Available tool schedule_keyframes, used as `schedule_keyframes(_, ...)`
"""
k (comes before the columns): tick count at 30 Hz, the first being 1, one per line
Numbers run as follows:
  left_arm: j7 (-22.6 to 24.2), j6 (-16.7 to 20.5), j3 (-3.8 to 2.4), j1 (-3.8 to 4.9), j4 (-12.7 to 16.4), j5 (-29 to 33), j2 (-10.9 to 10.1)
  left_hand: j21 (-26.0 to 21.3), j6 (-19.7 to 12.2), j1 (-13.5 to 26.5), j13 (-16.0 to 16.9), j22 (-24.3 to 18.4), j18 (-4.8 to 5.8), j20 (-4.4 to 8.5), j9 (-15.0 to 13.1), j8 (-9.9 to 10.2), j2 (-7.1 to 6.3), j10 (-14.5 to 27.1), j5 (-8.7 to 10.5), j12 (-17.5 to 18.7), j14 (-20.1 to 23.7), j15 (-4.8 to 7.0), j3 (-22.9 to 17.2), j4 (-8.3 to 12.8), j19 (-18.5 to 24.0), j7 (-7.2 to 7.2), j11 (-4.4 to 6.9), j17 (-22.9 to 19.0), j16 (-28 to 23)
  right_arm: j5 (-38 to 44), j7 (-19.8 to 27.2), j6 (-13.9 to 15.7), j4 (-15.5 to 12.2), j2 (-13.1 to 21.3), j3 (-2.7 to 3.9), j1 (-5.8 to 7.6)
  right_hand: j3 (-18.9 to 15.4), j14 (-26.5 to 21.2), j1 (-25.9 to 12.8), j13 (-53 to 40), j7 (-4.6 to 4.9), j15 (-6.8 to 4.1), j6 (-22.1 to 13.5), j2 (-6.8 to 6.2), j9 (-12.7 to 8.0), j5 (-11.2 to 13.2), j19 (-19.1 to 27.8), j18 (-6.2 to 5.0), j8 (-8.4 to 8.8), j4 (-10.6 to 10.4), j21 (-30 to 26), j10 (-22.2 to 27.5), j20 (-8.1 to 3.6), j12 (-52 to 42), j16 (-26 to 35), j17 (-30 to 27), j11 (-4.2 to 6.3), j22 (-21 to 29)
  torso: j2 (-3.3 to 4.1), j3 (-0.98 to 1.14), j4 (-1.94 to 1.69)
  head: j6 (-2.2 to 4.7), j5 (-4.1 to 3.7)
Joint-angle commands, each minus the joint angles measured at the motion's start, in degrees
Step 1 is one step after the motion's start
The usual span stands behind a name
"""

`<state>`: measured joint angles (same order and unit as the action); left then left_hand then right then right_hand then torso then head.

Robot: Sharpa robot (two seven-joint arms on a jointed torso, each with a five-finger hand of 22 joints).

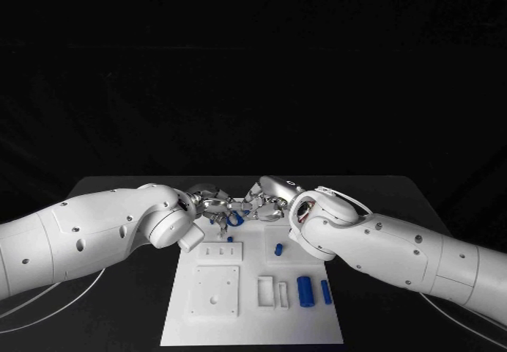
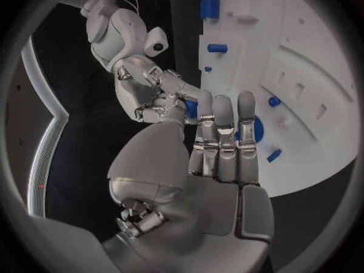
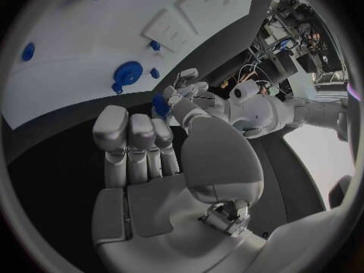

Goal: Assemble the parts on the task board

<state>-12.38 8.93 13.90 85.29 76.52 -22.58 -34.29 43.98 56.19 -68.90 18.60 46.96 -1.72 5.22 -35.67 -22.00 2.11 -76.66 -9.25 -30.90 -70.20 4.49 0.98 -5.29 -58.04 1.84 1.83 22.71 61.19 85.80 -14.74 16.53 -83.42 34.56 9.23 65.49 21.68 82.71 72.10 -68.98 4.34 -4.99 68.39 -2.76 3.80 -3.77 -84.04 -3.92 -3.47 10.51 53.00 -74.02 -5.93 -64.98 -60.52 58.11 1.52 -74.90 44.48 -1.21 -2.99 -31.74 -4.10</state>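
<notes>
The near edge of the white task board (image 1: 253,323) lies closest to the head camera, the plate stretching away across the middle of the black table (image 1: 116,308). On its near half sit a raised white square block with a round hole (image 1: 215,290), two narrow white slotted pieces (image 1: 272,292), a thick blue cylinder (image 1: 305,291) and, just beside it, a thinner blue pin (image 1: 327,292). Farther up the board a white plate with three slots (image 1: 222,252) lies beside a short blue peg (image 1: 279,249), and a small blue stud (image 1: 231,239) stands just beyond the slotted plate.

At the board's far edge the two white arms converge, the left hand (image 1: 212,205) and right hand (image 1: 262,207) meeting fingertip to fingertip over a blue ring-shaped part (image 1: 234,217). In the left wrist view, the left hand (image 2: 220,139) has its long fingers side by side and straight, the blue part (image 2: 190,108) showing at their tips where the right hand (image 2: 155,94) meets it. In the right wrist view, the right hand (image 3: 144,142) reaches out likewise, with the blue part (image 3: 160,105) between it and the fingers of the left hand (image 3: 185,94). The part appears between both hands, though which hand bears it cannot be told. A blue gear (image 3: 127,74) lies on the board near its edge.
</notes>
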Motion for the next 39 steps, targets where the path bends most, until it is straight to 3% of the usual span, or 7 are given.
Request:
schedule_keyframes(1,0.15,-1.59,-0.10,0.13,0.18,0.00,0.38,-0.21,0.49,-0.29,-0.06,0.09,0.39,0.14,-0.09,0.22,0.46,0.09,-0.26,0.29,0.40,-0.13,-0.05,0.16,-0.06,-0.19,0.16,0.05,0.29,1.25,0.27,-1.12,-0.64,-0.26,-0.11,-0.02,0.03,0.08,0.12,0.08,-0.97,-0.37,2.45,0.15,0.05,-0.16,-2.16,-0.14,-0.14,-0.30,-0.39,0.03,-0.54,0.32,0.34,-0.04,0.25,-6.57,0.00,0.03,0.02,-0.02,0.02)
schedule_keyframes(18,-0.58,-1.79,-0.10,0.13,0.17,0.44,0.55,-0.77,0.87,-1.21,-0.35,0.53,0.42,0.07,1.20,2.09,2.49,0.12,-1.48,0.90,0.49,-0.22,-1.20,0.35,-0.02,-0.12,0.08,0.07,-0.16,3.03,-0.79,-1.56,-1.97,-0.20,-0.83,-0.02,0.12,0.13,0.23,0.08,-1.01,-0.40,2.53,-0.01,0.06,-0.15,-2.26,-0.14,-0.14,-0.53,-0.25,-0.05,-0.57,0.29,0.29,0.07,0.29,-6.61,0.01,0.04,0.00,-0.08,-0.09)
schedule_keyframes(20,-0.54,-1.79,-0.10,0.13,0.16,0.45,0.56,-0.84,0.77,-2.12,-0.42,0.58,0.43,0.09,1.37,2.29,2.95,0.20,-4.89,1.04,0.53,-0.19,-2.00,1.04,0.00,-0.18,0.08,0.06,-0.22,3.07,-0.84,-1.60,-1.97,-0.20,-0.88,-0.02,0.12,0.13,0.23,0.08,-1.01,-0.40,2.53,-0.01,0.06,-0.15,-2.26,-0.14,-0.14,-0.53,-0.25,-0.05,-0.57,0.29,0.29,0.07,0.29,-6.61,0.01,0.05,0.00,-0.08,-0.11)
schedule_keyframes(23,-0.48,-1.80,-0.10,0.13,0.17,0.49,0.54,-0.88,0.60,-3.63,-0.56,0.71,0.44,0.13,1.51,2.47,3.57,0.19,-7.02,1.26,0.56,-0.17,-3.50,2.51,0.03,-0.22,0.08,0.08,-0.25,3.09,-0.88,-1.64,-1.92,-0.19,-0.92,-0.02,0.12,0.13,0.23,0.08,-1.01,-0.40,2.53,-0.01,0.06,-0.15,-2.26,-0.14,-0.14,-0.53,-0.25,-0.05,-0.57,0.29,0.29,0.07,0.29,-6.61,0.01,0.04,0.00,-0.08,-0.11)
schedule_keyframes(27,-0.38,-1.79,-0.10,0.13,0.14,0.69,0.49,-0.78,0.02,-4.64,-0.96,1.14,0.32,0.15,1.26,2.34,3.67,0.00,-12.08,1.82,0.62,-0.19,-6.34,5.28,0.16,-0.03,0.03,0.14,-0.30,3.10,-0.93,-1.75,-1.80,-0.21,-0.99,-0.02,0.12,0.13,0.23,0.08,-1.01,-0.40,2.53,-0.01,0.06,-0.15,-2.26,-0.14,-0.14,-0.53,-0.25,-0.05,-0.57,0.29,0.29,0.07,0.29,-6.61,0.00,0.05,-0.03,-0.26,-0.16)
schedule_keyframes(32,-0.26,-1.89,-0.10,0.13,0.14,0.93,0.36,-0.47,-0.05,-3.87,-1.32,1.91,0.09,0.12,0.60,1.79,3.95,-0.43,-13.81,2.27,0.64,-0.20,-9.61,8.06,0.42,0.27,0.01,0.29,-0.26,3.11,-0.99,-1.92,-1.48,-0.23,-1.09,-0.03,0.12,0.13,0.23,0.08,-1.01,-0.40,2.53,-0.01,0.06,-0.15,-2.26,-0.14,-0.14,-0.53,-0.25,-0.05,-0.57,0.29,0.29,0.07,0.29,-6.61,0.02,0.03,-0.02,-0.26,-0.24)
schedule_keyframes(39,-0.24,-1.97,-0.10,0.13,0.39,1.12,0.07,-0.20,1.42,-2.60,-1.52,2.81,-0.03,0.24,-1.44,2.26,4.07,-1.09,-13.72,2.64,0.46,-0.07,-11.98,10.43,0.56,0.07,0.18,0.70,-0.08,3.07,-0.98,-2.04,-1.24,-0.06,-1.17,-0.03,0.21,0.11,0.20,0.16,-1.02,-0.40,2.54,-0.08,0.06,-0.16,-2.26,-0.15,-0.14,-0.70,-0.34,-0.03,-0.57,0.38,0.38,0.00,0.30,-6.59,0.03,-0.02,-0.01,-0.30,-0.25)
